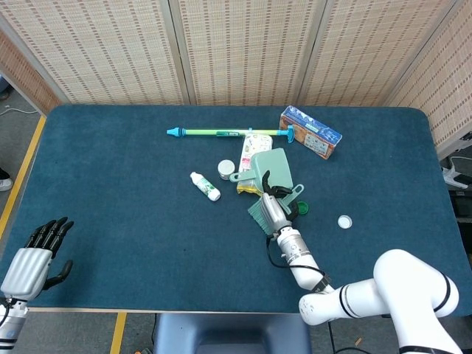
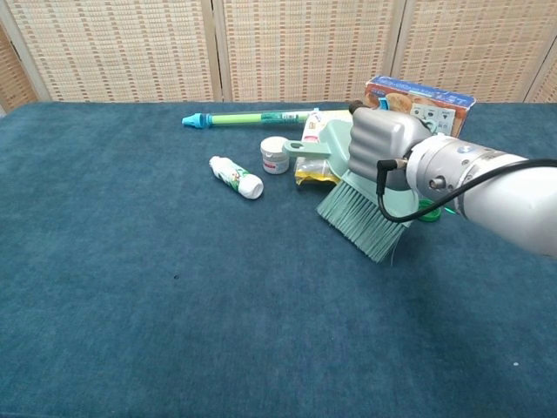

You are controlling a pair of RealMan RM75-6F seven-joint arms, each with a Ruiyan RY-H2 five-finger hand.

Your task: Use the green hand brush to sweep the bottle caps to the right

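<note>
On a dark blue table point(image 1: 110, 184), the right hand point(image 2: 379, 148) wraps its fingers closed around the handle of the green hand brush point(image 2: 359, 216), bristles angled down toward the cloth just left of a green bottle cap point(image 1: 302, 209), seemingly placed to push it rightward. A white bottle cap point(image 1: 344, 221) already lies further right. The left hand point(image 1: 33, 259) rests idle at the near left corner, fingers straight, close together, holding nothing.
</note>
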